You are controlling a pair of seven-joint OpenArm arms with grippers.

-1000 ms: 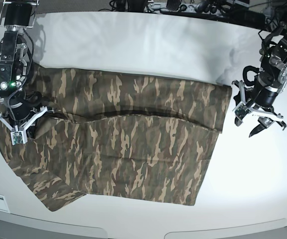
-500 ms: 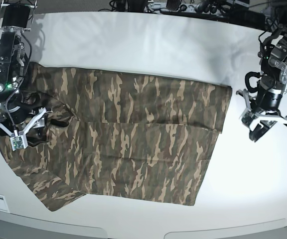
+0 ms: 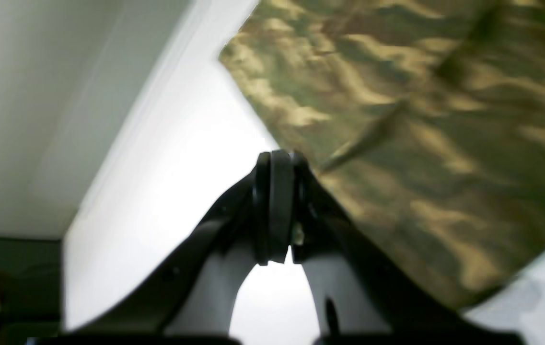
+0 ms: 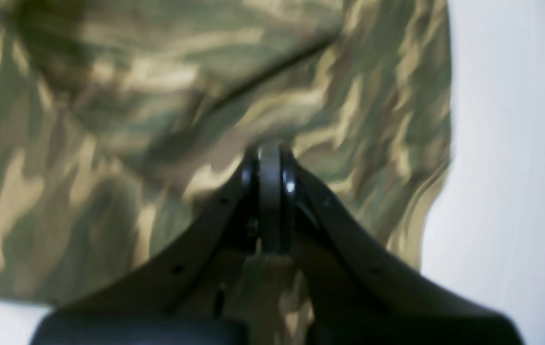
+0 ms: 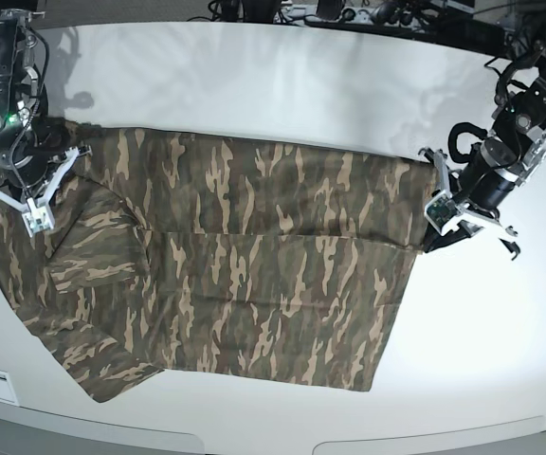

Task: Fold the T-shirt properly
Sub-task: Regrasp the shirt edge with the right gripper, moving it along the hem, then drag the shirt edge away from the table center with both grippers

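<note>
T-shirt (image 5: 245, 265): I see it spread across the white desk (image 5: 282, 85), one long fold already laid over the body, a sleeve sticking out at the near corner.
Done: I judge only the first lengthwise fold is in.
Left: sleeve tuck and crosswise folds.
Left fingers (image 5: 436, 239): clenched, empty as far as I can tell, beside the shirt's edge.
Right fingers (image 5: 19, 185): clenched over the cloth; whether they pinch it I cannot tell.
</note>
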